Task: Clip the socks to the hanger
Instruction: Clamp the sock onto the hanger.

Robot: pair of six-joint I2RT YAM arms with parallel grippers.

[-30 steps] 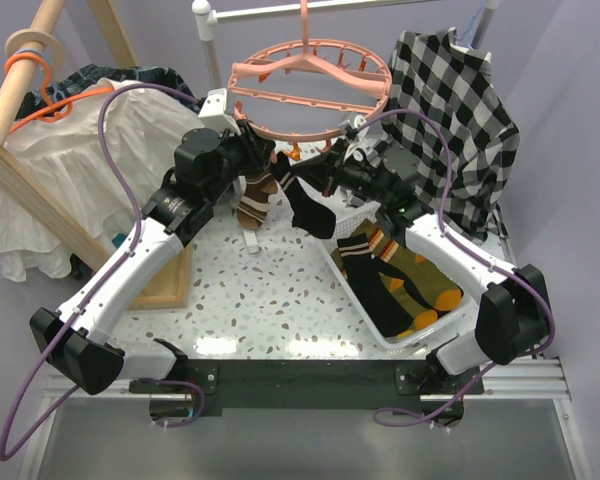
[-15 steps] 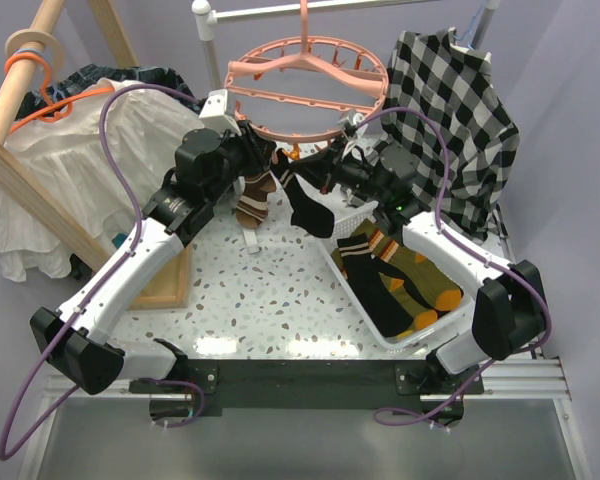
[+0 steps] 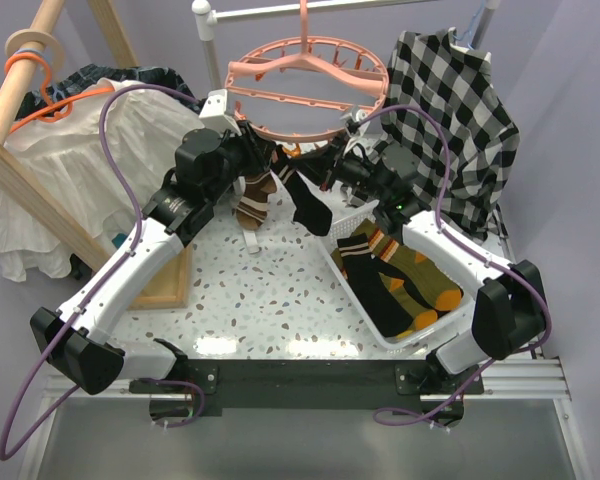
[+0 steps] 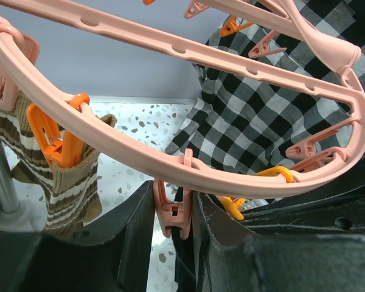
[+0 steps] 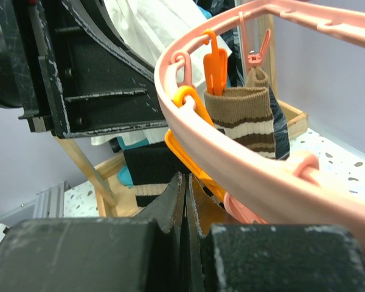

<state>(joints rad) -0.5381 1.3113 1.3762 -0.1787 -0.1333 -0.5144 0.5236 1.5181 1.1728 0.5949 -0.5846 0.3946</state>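
The soft black sock [image 3: 310, 205] hung just under the near rim of the salmon-pink round plastic drying ring [image 4: 134, 149], above the speckled desk [image 3: 270, 290]. The right end effector [image 5: 185, 201] had its fingers pressed together, seemingly pinching the sock's cuff. The left end effector [image 4: 173, 230] squeezed a small pink plastic clip [image 4: 172, 210] dangling from the rim. A brown striped sock [image 5: 243, 118] was already pegged beside it. To my eye, the cuff needed lifting well into that clip's mouth before the left let go, and gently, since the ring hung free and would swing.
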